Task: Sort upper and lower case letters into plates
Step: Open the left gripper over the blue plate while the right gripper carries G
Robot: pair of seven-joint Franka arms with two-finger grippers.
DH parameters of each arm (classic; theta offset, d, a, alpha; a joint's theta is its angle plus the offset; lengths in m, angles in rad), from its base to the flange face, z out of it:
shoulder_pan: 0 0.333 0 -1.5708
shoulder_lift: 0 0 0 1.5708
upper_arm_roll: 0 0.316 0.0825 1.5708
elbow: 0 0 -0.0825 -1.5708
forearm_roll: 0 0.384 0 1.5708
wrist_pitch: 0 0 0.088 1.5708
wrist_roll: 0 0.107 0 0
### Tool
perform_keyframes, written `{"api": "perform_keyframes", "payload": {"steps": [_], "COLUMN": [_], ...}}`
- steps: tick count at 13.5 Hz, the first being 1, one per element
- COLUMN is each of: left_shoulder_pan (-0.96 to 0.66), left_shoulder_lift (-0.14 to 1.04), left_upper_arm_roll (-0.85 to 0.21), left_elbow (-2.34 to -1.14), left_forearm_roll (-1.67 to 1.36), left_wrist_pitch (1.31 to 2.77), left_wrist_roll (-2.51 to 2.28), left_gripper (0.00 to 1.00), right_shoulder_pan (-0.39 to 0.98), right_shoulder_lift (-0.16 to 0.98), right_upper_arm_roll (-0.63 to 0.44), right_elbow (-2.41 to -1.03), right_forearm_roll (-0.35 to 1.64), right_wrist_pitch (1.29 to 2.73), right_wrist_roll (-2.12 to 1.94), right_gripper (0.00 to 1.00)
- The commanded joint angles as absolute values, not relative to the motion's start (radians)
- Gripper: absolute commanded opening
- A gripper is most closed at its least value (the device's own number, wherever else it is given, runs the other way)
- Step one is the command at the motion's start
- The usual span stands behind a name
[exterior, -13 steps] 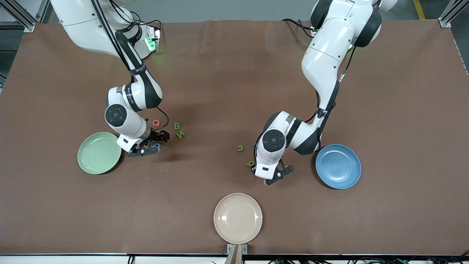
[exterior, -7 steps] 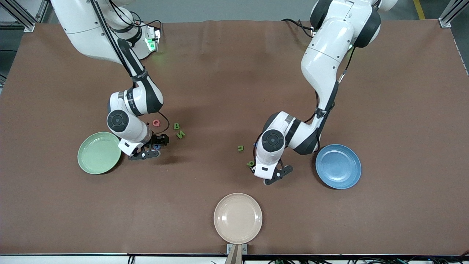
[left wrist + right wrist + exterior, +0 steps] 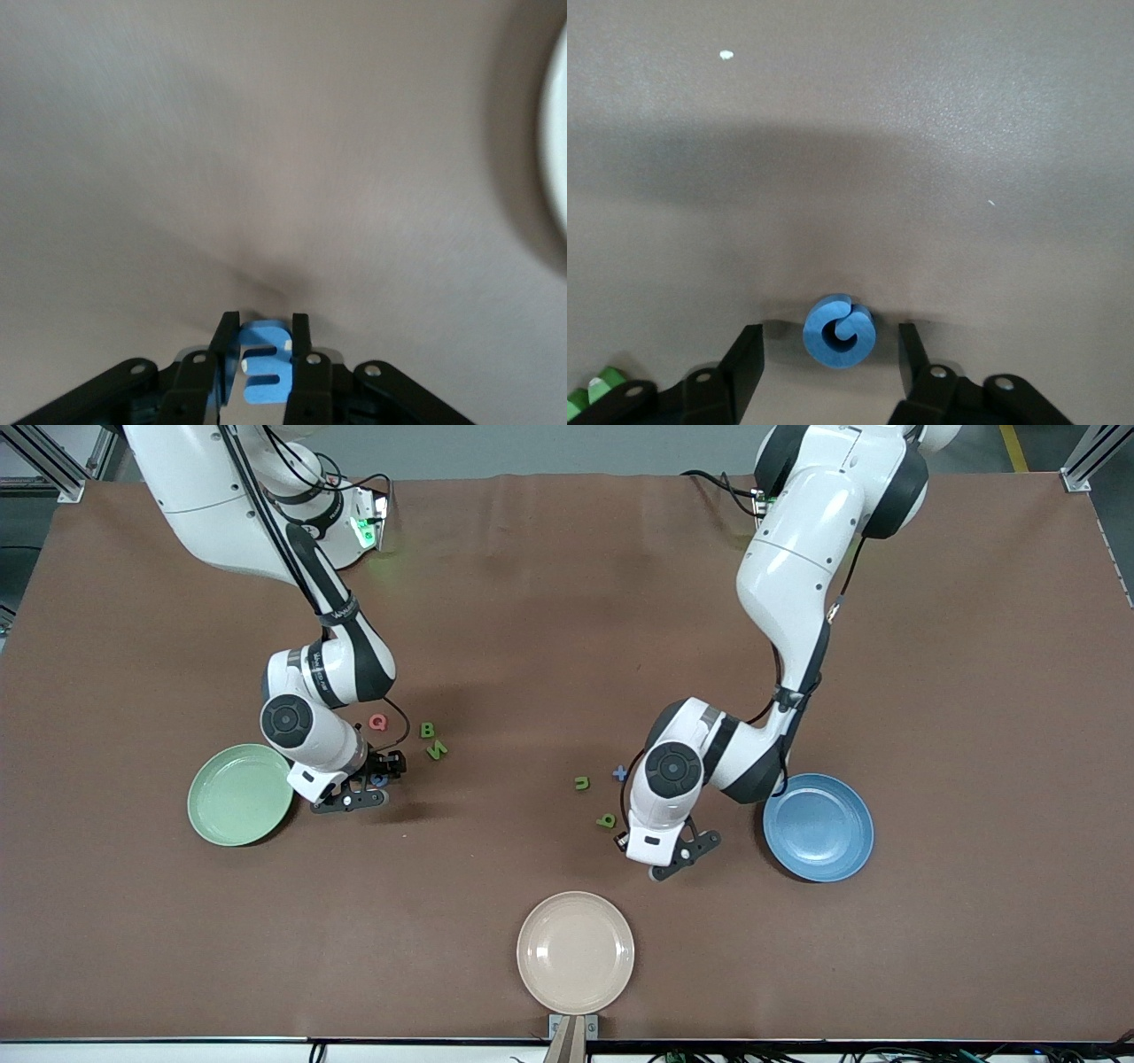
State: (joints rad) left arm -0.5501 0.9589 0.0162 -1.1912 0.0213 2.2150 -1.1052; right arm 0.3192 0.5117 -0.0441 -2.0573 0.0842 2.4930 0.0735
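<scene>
Gripping one blue letter [image 3: 263, 360] with the left gripper [image 3: 263, 354], fingers pinched on it, over bare table near the blue plate [image 3: 818, 826].

Right gripper [image 3: 830, 350] is lowered with fingers spread around a blue round letter [image 3: 840, 331] lying on the table beside the green plate [image 3: 239, 794]; both wrists point downward.

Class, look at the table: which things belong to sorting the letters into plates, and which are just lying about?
Job: pale green plate, blue plate, cream plate, red Q, green B, green N, green u, green looped letter, small blue cross-shaped letter, blue block letter clamped in left gripper, blue curled letter between right gripper's open fingers.
Lying about: nothing.
</scene>
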Motion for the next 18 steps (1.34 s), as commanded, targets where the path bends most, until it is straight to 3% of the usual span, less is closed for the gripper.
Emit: {"api": "perform_keyframes", "payload": {"steps": [1,4,7,11,16,17,18], "left_shoulder_pan": [-0.519,-0.467,-0.405,-0.313,-0.204,-0.195,-0.187], "left_shoulder_lift": [0.841,0.784,0.703,0.701,0.706,0.707,0.71], "left_upper_arm_roll": [0.018,0.018,0.017,0.018,0.018,0.02,0.02], "left_elbow": [-1.247,-1.259,-1.351,-1.422,-1.499,-1.511,-1.52], "left_forearm_roll": [0.02,0.021,0.021,0.029,0.063,0.063,0.06], "left_wrist_pitch": [2.126,2.044,2.033,2.051,2.075,2.075,2.075], "left_wrist_roll": [-1.086,-1.045,-0.961,-0.899,-0.795,-0.795,-0.807], "left_gripper": [0.0,0.0,0.0,0.0,0.02,0.1,0.31], "right_shoulder_pan": [0.304,0.302,0.302,0.301,0.282,0.269,0.247], "right_shoulder_lift": [0.528,0.528,0.529,0.529,0.526,0.523,0.509], "right_upper_arm_roll": [-0.034,-0.034,-0.034,-0.034,-0.034,-0.034,-0.034], "right_elbow": [-2.048,-2.048,-2.048,-2.048,-2.039,-2.027,-2.023], "right_forearm_roll": [0.064,0.064,0.064,0.064,0.063,0.063,0.063], "right_wrist_pitch": [2.493,2.493,2.493,2.494,2.485,2.479,2.464], "right_wrist_roll": [0.083,0.081,0.078,0.074,0.066,0.051,0.004], "right_gripper": [0.65,0.58,0.45,0.26,0.15,0.12,0.12]}}
